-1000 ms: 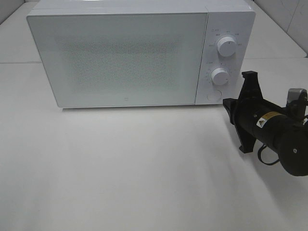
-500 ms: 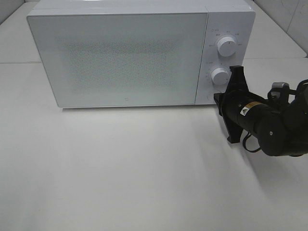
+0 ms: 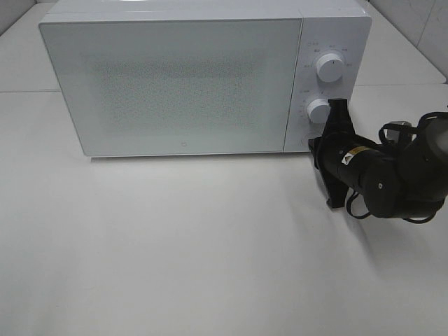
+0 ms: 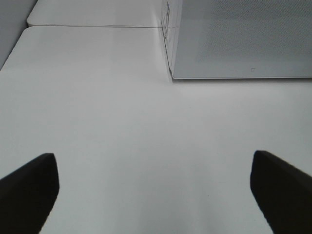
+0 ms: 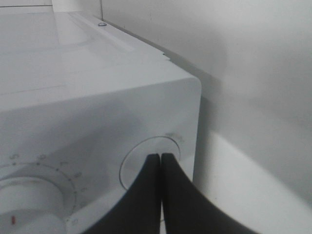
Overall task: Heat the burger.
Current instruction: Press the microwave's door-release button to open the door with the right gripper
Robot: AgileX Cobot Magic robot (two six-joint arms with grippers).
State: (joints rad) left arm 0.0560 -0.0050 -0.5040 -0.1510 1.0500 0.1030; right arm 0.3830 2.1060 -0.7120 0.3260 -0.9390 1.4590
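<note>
The burger is out of view. The white microwave (image 3: pixel 175 77) stands at the back of the table with its door closed. My right gripper (image 3: pixel 315 143) is shut with nothing in it. In the right wrist view the right gripper (image 5: pixel 161 157) has its joined tips against the round button (image 5: pixel 141 168) at the bottom of the control panel, below the lower knob (image 3: pixel 318 110). My left gripper (image 4: pixel 155 195) shows only in the left wrist view. It is open and empty over bare table, with the microwave's front left corner (image 4: pixel 170 73) ahead of it.
The upper knob (image 3: pixel 329 66) sits above the lower one on the panel. The white table (image 3: pixel 196 245) stretches in front of the microwave. A tiled wall (image 3: pixel 420 21) rises at the back right.
My right gripper has moved left, from beside the microwave up to its control panel, bringing the shut tips onto the round button. The left gripper has not moved.
</note>
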